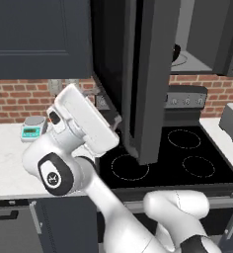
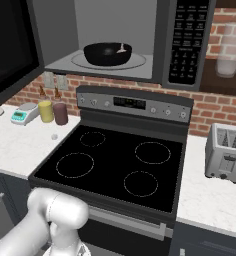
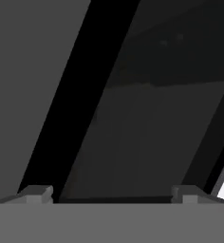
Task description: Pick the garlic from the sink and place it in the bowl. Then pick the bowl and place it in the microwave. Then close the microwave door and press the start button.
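Jaws of the gripper point(image 3: 111, 192) gape wide, empty, facing the microwave door point(image 3: 147, 133).

Black bowl point(image 2: 107, 54), dark-grey microwave door point(image 1: 150, 79), red brick wall point(image 2: 217, 107), yellow cup point(image 2: 45, 111).

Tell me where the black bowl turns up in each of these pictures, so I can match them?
Left base view: the bowl peeks out at upper right, past the open microwave door.
Right base view: it sits at top centre on the turntable inside the microwave.
Hand view: I cannot make it out; the picture is dark panels.
Shared landmark: the black stovetop below the microwave.
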Available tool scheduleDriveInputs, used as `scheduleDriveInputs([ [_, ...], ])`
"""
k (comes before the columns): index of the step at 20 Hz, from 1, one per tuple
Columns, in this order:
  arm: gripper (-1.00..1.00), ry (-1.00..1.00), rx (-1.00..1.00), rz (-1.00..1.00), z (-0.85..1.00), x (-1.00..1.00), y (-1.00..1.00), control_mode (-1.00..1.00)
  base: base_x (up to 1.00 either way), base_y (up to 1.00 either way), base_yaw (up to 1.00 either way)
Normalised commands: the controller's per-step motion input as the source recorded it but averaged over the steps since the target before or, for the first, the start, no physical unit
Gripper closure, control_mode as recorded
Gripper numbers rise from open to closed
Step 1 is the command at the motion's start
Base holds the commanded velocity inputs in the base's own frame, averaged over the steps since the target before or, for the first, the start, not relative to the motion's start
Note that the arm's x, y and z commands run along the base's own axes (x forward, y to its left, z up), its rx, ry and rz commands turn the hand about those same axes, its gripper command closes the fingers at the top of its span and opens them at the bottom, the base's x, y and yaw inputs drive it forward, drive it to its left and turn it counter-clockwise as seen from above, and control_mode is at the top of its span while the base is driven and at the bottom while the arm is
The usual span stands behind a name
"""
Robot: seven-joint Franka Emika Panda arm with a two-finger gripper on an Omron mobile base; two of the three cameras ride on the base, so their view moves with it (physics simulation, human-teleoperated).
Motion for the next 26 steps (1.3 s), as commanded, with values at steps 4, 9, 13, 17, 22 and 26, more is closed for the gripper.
scheduleDriveInputs([
  [4, -1.0, -0.07, 0.1, 0.21, 0.31, -0.14, -0.74, -1.0, 0.0, 0.0, 0.0],
  [9, -1.0, -0.06, 0.07, 0.25, 0.22, 0.0, -0.79, -1.0, 0.0, 0.0, 0.0],
  [13, -1.0, -0.03, 0.07, 0.26, 0.07, 0.0, -0.77, -1.0, 0.0, 0.0, 0.0],
  [17, -1.0, 0.0, 0.07, 0.24, 0.0, 0.23, -0.69, -1.0, 0.0, 0.0, 0.0],
  [22, -1.0, 0.0, 0.12, 0.26, 0.0, 0.92, -0.54, -1.0, 0.0, 0.0, 0.0],
  [26, -1.0, 0.0, 0.13, 0.31, 0.0, 1.0, -0.44, -1.0, 0.0, 0.0, 0.0],
])
